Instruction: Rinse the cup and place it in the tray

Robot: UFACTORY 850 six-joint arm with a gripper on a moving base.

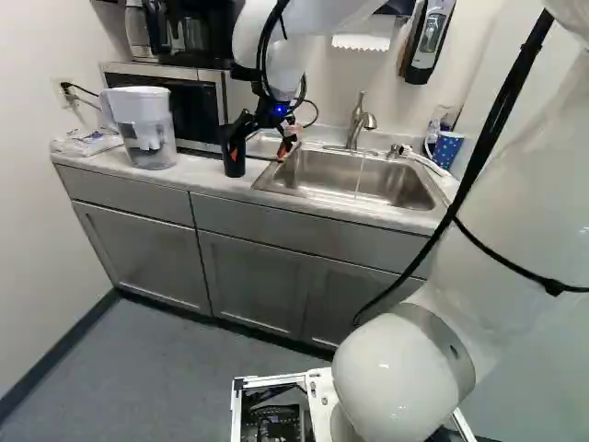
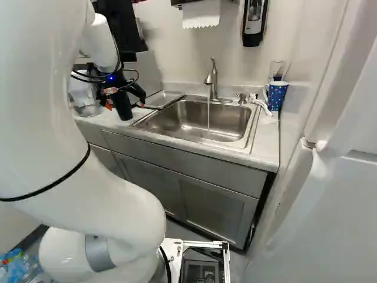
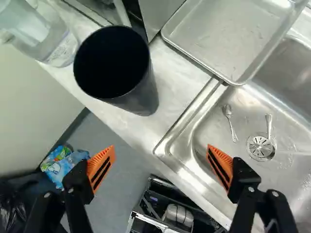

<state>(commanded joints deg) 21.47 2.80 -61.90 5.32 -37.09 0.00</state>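
Pitcher beside microwave, wall dispenser — 1 blue patterned cup

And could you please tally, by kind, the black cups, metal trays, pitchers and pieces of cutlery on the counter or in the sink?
Black cup: 1
Metal tray: 1
Pitcher: 1
Cutlery: 2
Total: 5

Cup: plain black. Hand: black; pads: orange with black stripes. Arm: white; indicator light: blue. Tray and sink: silver-grey. Desk: pale grey. Cabinet doors: grey. Paper cup: blue, patterned with pale dots. Floor: blue-grey.
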